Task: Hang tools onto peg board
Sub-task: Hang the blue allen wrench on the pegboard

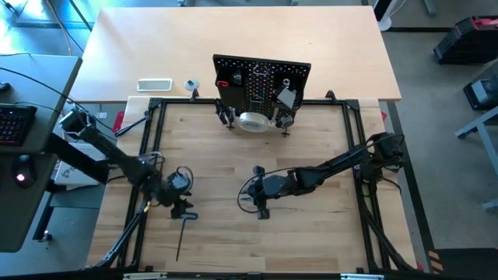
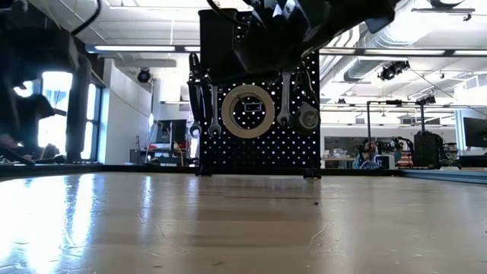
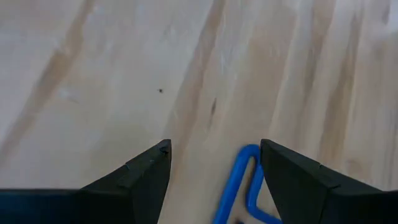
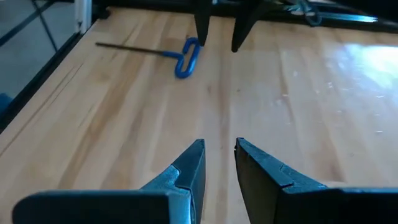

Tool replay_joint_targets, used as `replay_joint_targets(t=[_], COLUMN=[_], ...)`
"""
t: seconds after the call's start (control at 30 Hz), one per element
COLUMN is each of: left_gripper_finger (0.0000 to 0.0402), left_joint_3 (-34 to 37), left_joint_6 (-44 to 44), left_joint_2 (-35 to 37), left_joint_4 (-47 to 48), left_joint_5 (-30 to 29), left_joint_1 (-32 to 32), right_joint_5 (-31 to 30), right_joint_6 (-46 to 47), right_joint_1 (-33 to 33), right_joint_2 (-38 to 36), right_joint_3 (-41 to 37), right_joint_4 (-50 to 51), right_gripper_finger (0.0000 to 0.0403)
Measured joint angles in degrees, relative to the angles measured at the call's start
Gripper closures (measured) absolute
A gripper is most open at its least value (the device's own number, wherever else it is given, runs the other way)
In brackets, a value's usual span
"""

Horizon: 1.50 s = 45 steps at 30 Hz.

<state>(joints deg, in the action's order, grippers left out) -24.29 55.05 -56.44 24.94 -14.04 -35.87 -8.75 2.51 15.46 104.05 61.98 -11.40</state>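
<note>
High view gives us the whole table (image 1: 311, 241), and we take the peg board (image 1: 261, 82) at its far edge as our landmark: the black perforated panel stands upright there, with a clear tape roll (image 1: 253, 121), silver wrenches (image 2: 284, 95) and dark-handled tools hanging on its face. Well away from the peg board, toward the near left part of the table, our left gripper (image 1: 184, 208) hangs low over the blue T-handle hex key (image 1: 185, 225), which lies flat on the wood with its thin dark shaft running away from the board. Our left wrist view shows the jaws spread wide, with the blue loop of the handle lying between them, close against one finger (image 3: 292, 186); we cannot tell whether it touches. Our right gripper (image 1: 261, 208) sits nearer the middle of the table, also well short of the peg board, its jaws only narrowly parted and pinching nothing, bare wood showing between them. Beyond the peg board, on the paler tabletop, lies a white rectangular slab (image 1: 154, 84).
</note>
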Motion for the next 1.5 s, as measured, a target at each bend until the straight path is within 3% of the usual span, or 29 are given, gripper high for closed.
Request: replay_joint_targets(t=[0.23, 0.53, 0.9, 1.2, 1.37, 1.5], left_gripper_finger=[0.0165, 0.0164, 0.0165, 0.0165, 0.0165, 0.0168], left_joint_3=[0.0, -0.34, -0.13, 0.08, -0.69, -2.44], left_joint_6=[4.73, 7.27, 4.12, 3.09, -3.36, -6.53], left_joint_2=[-9.56, -17.71, -18.58, -20.88, -22.26, -19.2], left_joint_4=[-2.17, -2.5, -4.65, -6.26, -8.73, -4.58], left_joint_5=[-3.02, -6.05, -9.5, -17.4, -16.28, -14.4], left_joint_1=[-6.96, -9.09, -9.3, -6.97, -4.21, -4.06], right_joint_5=[0.9, 3.33, 3.38, 3.23, 3.23, 3.23], right_joint_6=[0.0, 0.05, 1.94, 3.03, 3.03, 2.83], right_joint_1=[1.31, 1.47, 1.58, 1.99, 2.96, 3.87], right_joint_2=[2.66, 4.72, 4.72, 4.72, 4.72, 4.72], right_joint_3=[0.0, 0.0, 0.0, 0.0, 0.0, 0.0], right_joint_4=[0.39, 0.26, -2.06, -2.69, -3.17, -3.08], right_gripper_finger=[0.0322, 0.0322, 0.0322, 0.0322, 0.0322, 0.0322])
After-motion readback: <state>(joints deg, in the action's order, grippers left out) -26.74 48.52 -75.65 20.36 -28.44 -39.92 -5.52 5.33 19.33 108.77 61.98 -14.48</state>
